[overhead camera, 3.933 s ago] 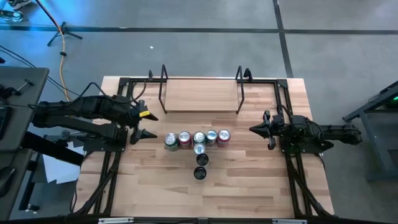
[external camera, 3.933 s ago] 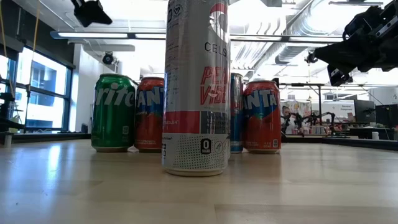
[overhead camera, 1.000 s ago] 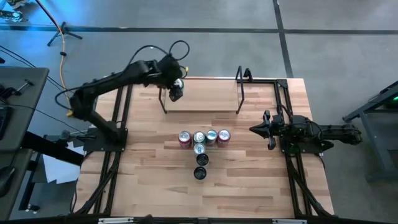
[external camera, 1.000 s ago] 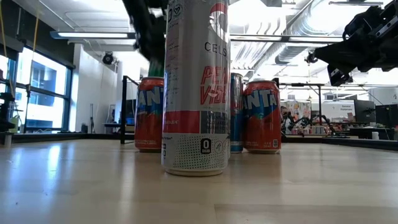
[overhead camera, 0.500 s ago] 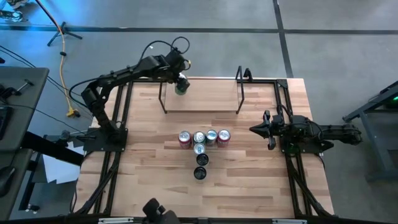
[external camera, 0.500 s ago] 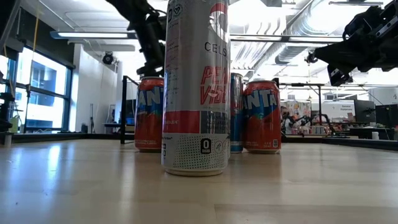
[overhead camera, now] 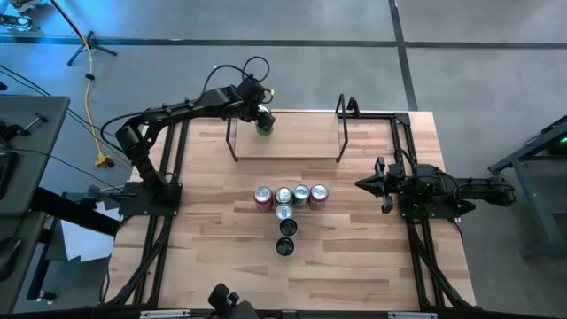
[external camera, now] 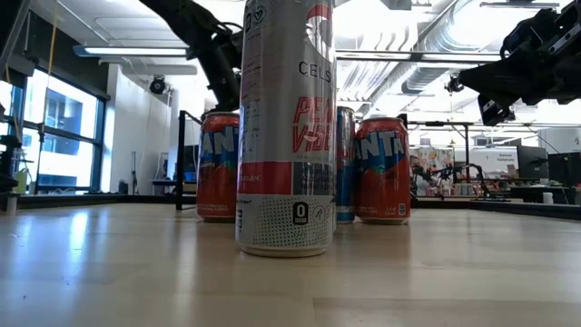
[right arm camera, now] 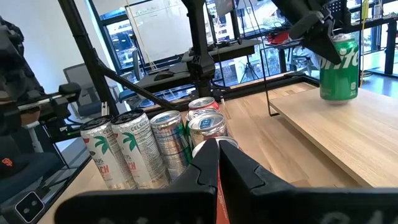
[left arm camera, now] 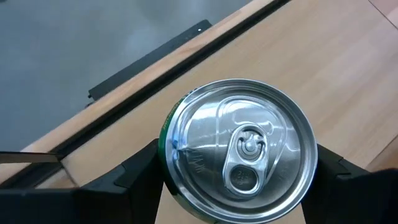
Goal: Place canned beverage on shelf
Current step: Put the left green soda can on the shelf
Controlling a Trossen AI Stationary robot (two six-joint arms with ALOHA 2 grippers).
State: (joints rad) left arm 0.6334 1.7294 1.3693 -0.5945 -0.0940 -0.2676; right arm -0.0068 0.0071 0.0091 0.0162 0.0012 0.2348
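Note:
A green canned beverage (overhead camera: 264, 124) stands upright at the left part of the shelf (overhead camera: 292, 142), a pale-wood board with a black wire upright (overhead camera: 233, 126) at each end. My left gripper (overhead camera: 259, 113) is shut on it. The left wrist view looks down on the can's silver top (left arm camera: 242, 155), and the right wrist view shows the can (right arm camera: 339, 68) from the side. My right gripper (overhead camera: 365, 184) waits shut at the table's right, fingers together (right arm camera: 217, 168). My left gripper pinches the can's upper side wall (left arm camera: 169, 149) between its two fingers (left arm camera: 140, 171), one on each opposite side. The fingers slant down from the table's left. The can is upright, its base (right arm camera: 339, 98) at the shelf board; whether it rests there I cannot tell.
Several cans (overhead camera: 283, 195) stand in a row mid-table, with more (overhead camera: 285, 237) lined up toward the near edge. In the low view a tall white can (external camera: 286, 127) stands in front of orange cans (external camera: 381, 168). The shelf's right part (overhead camera: 314, 142) is bare board.
My left gripper has carried the green can from the row mid-table toward the table's far side and down onto the shelf's left part. It has turned, and the can is upright as before. The gripper stays shut on it.

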